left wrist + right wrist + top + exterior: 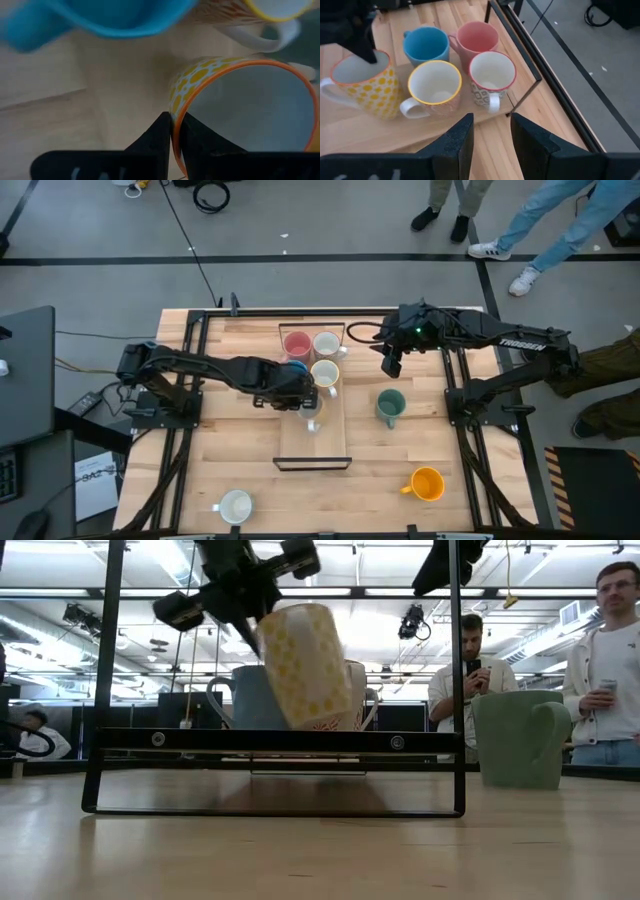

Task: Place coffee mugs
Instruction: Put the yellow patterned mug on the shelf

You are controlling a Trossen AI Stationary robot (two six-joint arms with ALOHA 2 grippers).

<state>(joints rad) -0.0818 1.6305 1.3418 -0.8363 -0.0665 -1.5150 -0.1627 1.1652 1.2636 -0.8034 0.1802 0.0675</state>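
My left gripper (306,392) is over the black-framed tray (345,430), shut on a white mug with yellow dots and an orange rim (305,665). On the tray beyond it stand a blue mug (426,45), a pink mug (477,36), a yellow-rimmed white mug (435,87) and a red-rimmed white mug (491,75). A teal green mug (390,406), an orange mug (427,484) and a white mug (236,506) stand on the table. My right gripper (490,132) hovers open, right of the tray's far end. My left gripper pinches the dotted mug's rim (175,127), one finger inside the mug and one outside against its wall. The fingers come from above, slanting from the table's left. The mug hangs tilted below them (305,665). The tray's front bar hides whether its base touches the tray.
The tray's near half (312,445) is bare wood inside a thin black frame. People stand beyond the table's far and right edges (610,660). Bare tabletop lies between the teal, orange and white mugs.
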